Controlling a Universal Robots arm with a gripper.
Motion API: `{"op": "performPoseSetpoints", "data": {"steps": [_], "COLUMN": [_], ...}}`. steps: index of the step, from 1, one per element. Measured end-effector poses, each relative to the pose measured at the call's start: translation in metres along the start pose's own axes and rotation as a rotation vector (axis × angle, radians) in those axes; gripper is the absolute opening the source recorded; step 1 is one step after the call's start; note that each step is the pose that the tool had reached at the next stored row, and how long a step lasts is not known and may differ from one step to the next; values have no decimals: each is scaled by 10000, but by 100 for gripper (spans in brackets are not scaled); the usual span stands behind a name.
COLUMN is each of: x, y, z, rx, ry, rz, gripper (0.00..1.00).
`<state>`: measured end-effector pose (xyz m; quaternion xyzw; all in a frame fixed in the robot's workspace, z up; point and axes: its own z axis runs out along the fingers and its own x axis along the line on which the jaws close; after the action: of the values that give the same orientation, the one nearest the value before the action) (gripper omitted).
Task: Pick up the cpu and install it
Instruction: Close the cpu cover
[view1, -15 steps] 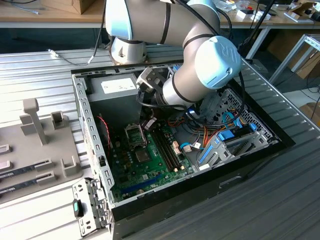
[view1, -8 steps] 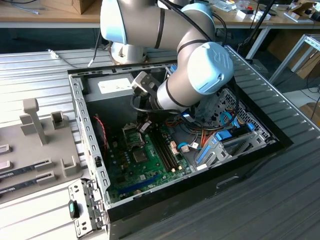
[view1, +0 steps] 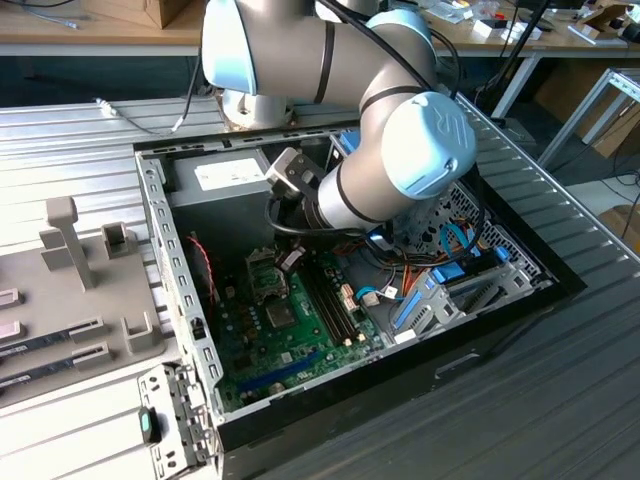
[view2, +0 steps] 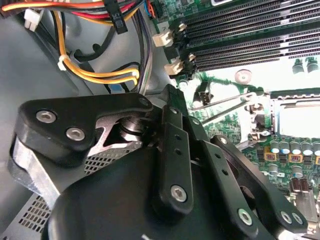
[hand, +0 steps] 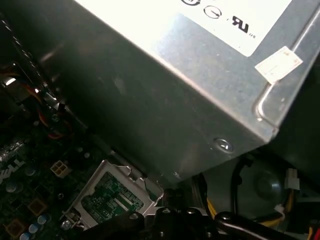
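Exterior view: gripper (view1: 288, 258) above motherboard (view1: 290, 330), jaws hidden.

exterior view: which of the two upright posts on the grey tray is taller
The tall post nearer the exterior view's left. It stands well above the short post beside it, which is closer to the computer case.

Even room light outside; inside the case, dim shadows, blown-out glare, soft focus.
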<state>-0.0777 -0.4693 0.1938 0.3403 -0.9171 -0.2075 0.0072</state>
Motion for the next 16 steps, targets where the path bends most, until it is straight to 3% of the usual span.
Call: {"op": "performPoseSetpoints", "data": {"steps": [16], "x": [-12], "y": [52], "z": [-144], "rx": [-32], "ry": [-27], "rz": [-7], "gripper": [11]}}
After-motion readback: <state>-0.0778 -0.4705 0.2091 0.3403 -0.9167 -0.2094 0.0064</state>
